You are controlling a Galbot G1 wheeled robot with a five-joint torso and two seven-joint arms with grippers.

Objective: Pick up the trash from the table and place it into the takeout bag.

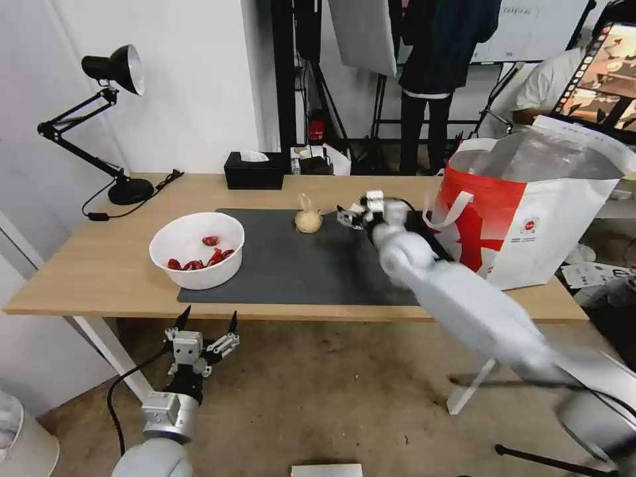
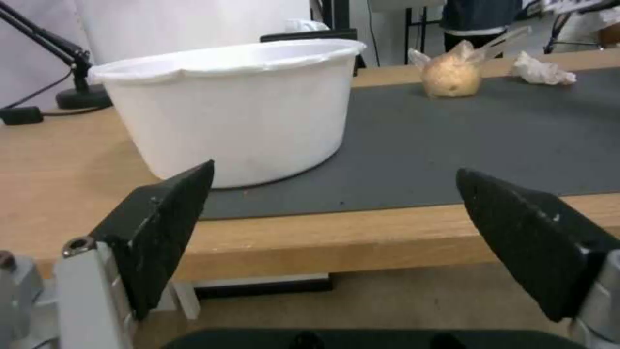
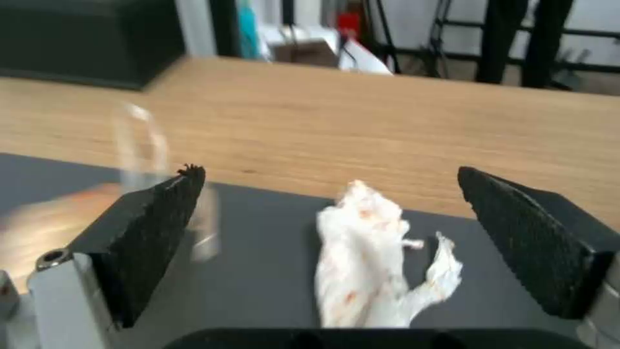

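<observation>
The right gripper (image 3: 329, 194) hangs low over the dark grey mat (image 1: 318, 265), jaws spread wide, and the crumpled white tissue (image 3: 371, 257) lies flat on the mat right in the gap between the two black textured fingers (image 3: 162, 228), not touching either one. It's a wrinkly wad with orange-red smudges on it. From the head view, the tissue spot is about 1 o'clock of the mat's middle, with the small knotted bag (image 1: 308, 218) of beige stuff just beside it at 12 o'clock, lumpy and round with a twisted clear top.

The white bowl (image 1: 197, 250) with red scraps, smooth and plastic-looking, sits at 9 o'clock, half on the mat, half on the light-wood table (image 1: 99, 265). The takeout bag (image 1: 530, 218) stands open at 3 o'clock, silver foil inside.

The left gripper (image 1: 207, 324) waits below the table's near edge, jaws also wide apart.
</observation>
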